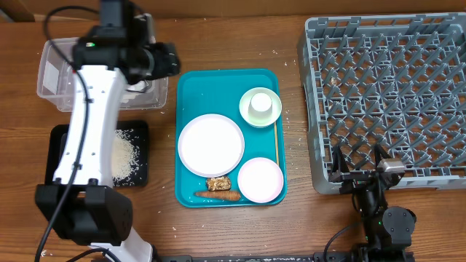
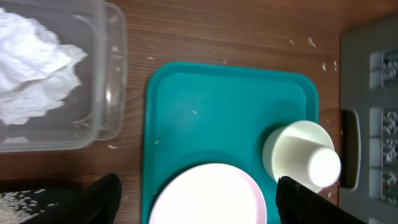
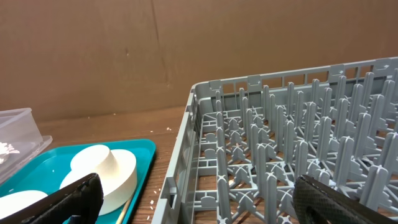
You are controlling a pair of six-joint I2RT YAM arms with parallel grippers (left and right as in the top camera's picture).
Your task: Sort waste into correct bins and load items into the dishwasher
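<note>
- At far right, the grey dishwasher rack (image 1: 386,94) holds no dishes yet; the right gripper (image 3: 199,193) sits by its near edge, jaws spread wide, empty.
- At centre, the teal tray (image 1: 218,84) carries the dishes and scraps to be sorted.
- At far left, the clear bin (image 1: 51,80) contains crumpled white paper (image 2: 31,68); the left gripper (image 2: 198,183) hangs over its right end, jaws wide, holding nothing.
- White plate (image 1: 211,144): probably next; take it by the rim, as a flat face offers no grip.
- Upturned cup (image 1: 260,104) in its bowl (image 1: 247,116): lift the cup first.
- Food scraps (image 1: 218,191), near tray edge: pinch low.
</note>
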